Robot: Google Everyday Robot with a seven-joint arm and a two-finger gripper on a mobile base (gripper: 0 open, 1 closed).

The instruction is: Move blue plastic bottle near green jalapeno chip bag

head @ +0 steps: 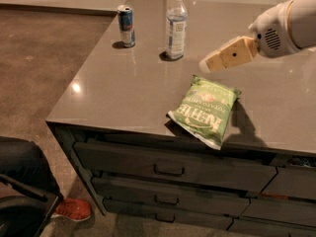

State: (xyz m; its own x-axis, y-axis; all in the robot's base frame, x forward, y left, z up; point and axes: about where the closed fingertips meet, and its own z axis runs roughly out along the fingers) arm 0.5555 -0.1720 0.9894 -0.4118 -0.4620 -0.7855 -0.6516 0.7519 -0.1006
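Note:
The blue plastic bottle (176,26) stands upright at the back of the grey countertop (118,93), with a white cap and a pale label. The green jalapeno chip bag (205,110) lies flat near the counter's front edge, one corner hanging slightly over it. My gripper (207,64) reaches in from the right on a white arm. It hovers above the counter between the bottle and the bag, just right of the bottle and not touching it. It holds nothing that I can see.
A short blue-and-silver drink can (126,25) stands left of the bottle. Dark drawers (168,171) run under the counter front. A person's leg and red shoe (71,209) are on the floor at lower left.

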